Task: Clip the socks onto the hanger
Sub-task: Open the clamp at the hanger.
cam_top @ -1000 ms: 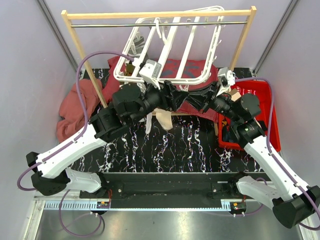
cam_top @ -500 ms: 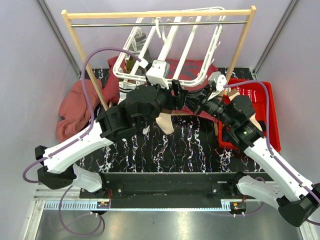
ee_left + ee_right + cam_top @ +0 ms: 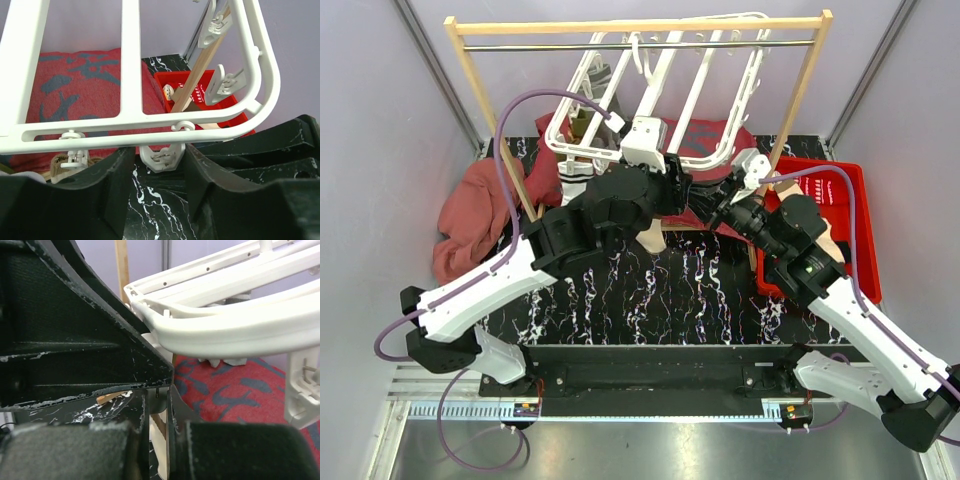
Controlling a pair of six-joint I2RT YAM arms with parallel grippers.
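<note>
The white hanger hangs tilted from the wooden rail. My left gripper is at its near rim. In the left wrist view the hanger's rim crosses above my left gripper, which is open, its fingers close on either side of a dangling clip. My right gripper comes in from the right, just under the same rim. It is shut on a beige sock that hangs down. Other socks hang clipped at the hanger's far left.
The wooden rail frame holds the hanger, with posts left and right. Red cloths lie at the left and under the hanger. A red bin stands at the right. My left arm's black body is close to my right gripper.
My left arm has risen and shifted right to the hanger's near rim, and its jaws have narrowed around a clip. My right gripper has moved in closer, the sock still in it.
</note>
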